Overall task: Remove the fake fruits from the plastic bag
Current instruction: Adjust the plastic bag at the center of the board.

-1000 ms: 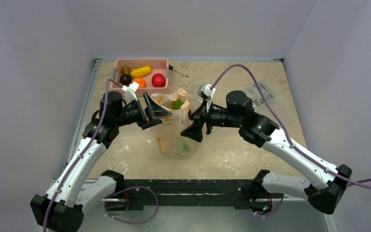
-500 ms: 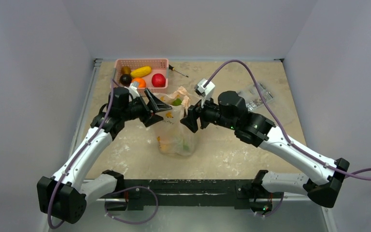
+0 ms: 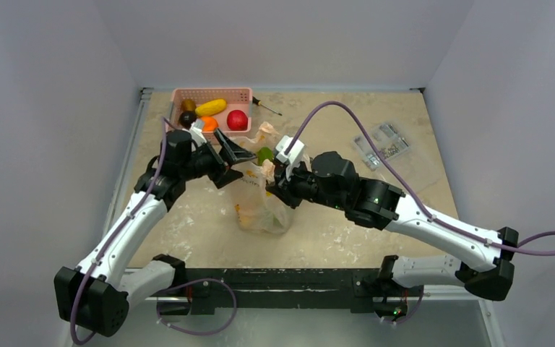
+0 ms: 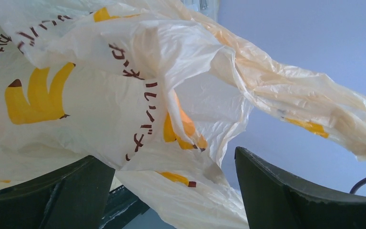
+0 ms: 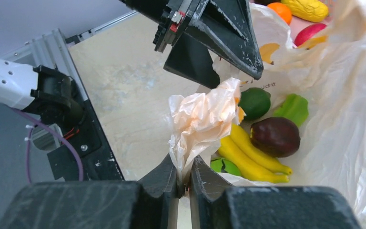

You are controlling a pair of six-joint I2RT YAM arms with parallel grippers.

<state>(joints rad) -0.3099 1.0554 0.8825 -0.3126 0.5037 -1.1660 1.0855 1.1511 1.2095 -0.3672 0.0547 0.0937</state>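
Right wrist view: a bunched edge of the plastic bag (image 5: pixel 205 117) is clamped by the right end effector (image 5: pixel 185 174). The fake fruits (image 5: pixel 262 143) are seen inside the bag: yellow bananas (image 5: pixel 250 155), a maroon fruit (image 5: pixel 275 136), a green ball (image 5: pixel 254 102). The left end effector (image 4: pixel 167 155) is spread apart, with bag plastic between its fingers. The bag is set on the tabletop (image 3: pixel 347 123).

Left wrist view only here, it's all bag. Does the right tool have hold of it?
Observer: Yes. The right tool is shut on a bunched edge of the bag.
Operator: Any fruit inside?
Observer: A banana bunch, a maroon fruit and a green fruit lie in it.
Operator: Anything beyond the bag?
Observer: A pink basket of other fruit, at the far left.
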